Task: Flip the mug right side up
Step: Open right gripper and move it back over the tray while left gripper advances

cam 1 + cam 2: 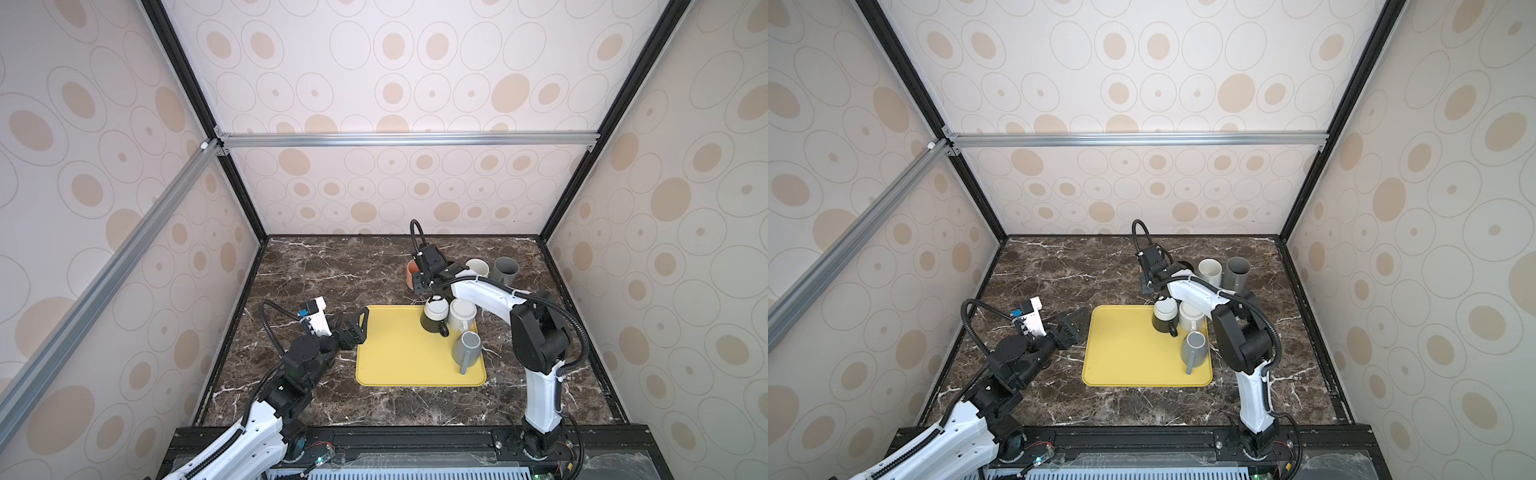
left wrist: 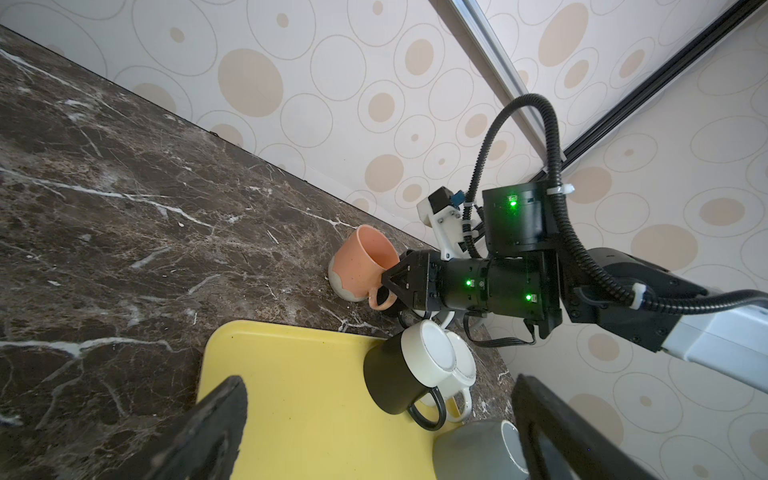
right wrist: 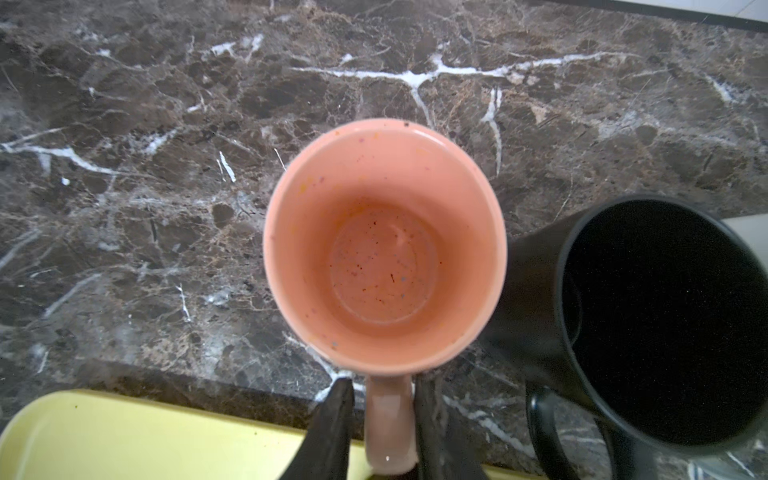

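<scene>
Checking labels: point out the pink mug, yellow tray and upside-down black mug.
pink mug (image 3: 384, 266), right wrist view, inside floor.
yellow tray (image 1: 395, 357), a top view, bare middle.
upside-down black mug (image 2: 388, 376), left wrist view, side wall.

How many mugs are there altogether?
7. Three on the yellow tray: a black-and-white mug, a cream mug, a grey mug. Four on the table behind it: a pink mug, a black mug beside it, another cream mug, another grey mug. The right arm may hide more.

Right gripper (image 3: 384, 409) points down far forward, fingers (image 3: 332, 432) slightly parted; left gripper (image 1: 360, 326) hovers low, fingers (image 2: 212, 419) spread wide.
</scene>
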`<state>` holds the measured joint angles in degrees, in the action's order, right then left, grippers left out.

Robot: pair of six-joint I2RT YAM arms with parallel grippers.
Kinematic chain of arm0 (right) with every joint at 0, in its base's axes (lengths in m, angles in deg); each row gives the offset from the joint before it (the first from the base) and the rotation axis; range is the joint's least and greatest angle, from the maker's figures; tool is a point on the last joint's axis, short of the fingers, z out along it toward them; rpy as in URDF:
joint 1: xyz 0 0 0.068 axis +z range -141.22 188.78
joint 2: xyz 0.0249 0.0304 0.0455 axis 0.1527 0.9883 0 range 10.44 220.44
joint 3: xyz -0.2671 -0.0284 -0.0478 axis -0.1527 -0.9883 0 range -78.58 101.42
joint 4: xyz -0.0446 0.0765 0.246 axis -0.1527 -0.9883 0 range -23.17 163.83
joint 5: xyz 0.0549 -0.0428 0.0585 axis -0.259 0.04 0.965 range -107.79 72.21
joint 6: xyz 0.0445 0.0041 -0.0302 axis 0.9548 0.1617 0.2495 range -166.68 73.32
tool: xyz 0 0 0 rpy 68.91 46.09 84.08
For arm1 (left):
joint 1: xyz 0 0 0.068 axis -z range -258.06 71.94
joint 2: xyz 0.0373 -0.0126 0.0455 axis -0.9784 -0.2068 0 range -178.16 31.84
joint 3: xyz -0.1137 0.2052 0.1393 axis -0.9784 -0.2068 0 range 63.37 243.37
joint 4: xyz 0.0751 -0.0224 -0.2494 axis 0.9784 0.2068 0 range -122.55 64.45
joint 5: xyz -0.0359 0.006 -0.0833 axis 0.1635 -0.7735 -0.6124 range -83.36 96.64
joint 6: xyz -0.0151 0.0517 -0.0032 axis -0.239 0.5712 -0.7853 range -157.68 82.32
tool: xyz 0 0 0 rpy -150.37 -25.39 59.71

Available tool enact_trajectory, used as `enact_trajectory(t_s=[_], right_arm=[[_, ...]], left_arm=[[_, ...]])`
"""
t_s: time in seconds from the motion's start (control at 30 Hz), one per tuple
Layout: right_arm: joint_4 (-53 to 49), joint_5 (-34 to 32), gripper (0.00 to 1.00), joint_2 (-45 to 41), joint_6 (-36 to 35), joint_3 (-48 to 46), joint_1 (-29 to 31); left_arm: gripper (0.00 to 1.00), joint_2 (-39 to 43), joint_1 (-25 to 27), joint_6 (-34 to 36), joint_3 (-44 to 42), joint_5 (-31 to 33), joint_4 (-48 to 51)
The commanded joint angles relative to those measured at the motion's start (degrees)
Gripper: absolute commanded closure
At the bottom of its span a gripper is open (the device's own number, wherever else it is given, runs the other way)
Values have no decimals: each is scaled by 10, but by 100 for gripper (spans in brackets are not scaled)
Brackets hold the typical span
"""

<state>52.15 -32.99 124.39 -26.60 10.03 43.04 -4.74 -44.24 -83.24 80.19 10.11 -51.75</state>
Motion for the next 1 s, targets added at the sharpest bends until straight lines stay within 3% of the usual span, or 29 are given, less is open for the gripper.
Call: enact_trajectory(t_s=[0.0, 0.23, 0.5, 0.73, 0.97], right_arm=[[-4, -2, 70, -39, -1, -11, 0], [-28, -26, 70, -138, -11, -36, 0], [-62, -32, 70, -296, -7, -139, 1], [-76, -43, 71, -362, -6, -210, 1], [-49, -33, 71, -422, 3, -260, -38]], left_arm=[[0, -8, -4, 14, 10, -6, 4], [3, -97, 15, 65, 91, 28, 110], [7, -245, 161, 53, 222, 190, 195], [13, -399, 209, 37, 308, 183, 187], [15, -479, 240, 7, 351, 155, 156]])
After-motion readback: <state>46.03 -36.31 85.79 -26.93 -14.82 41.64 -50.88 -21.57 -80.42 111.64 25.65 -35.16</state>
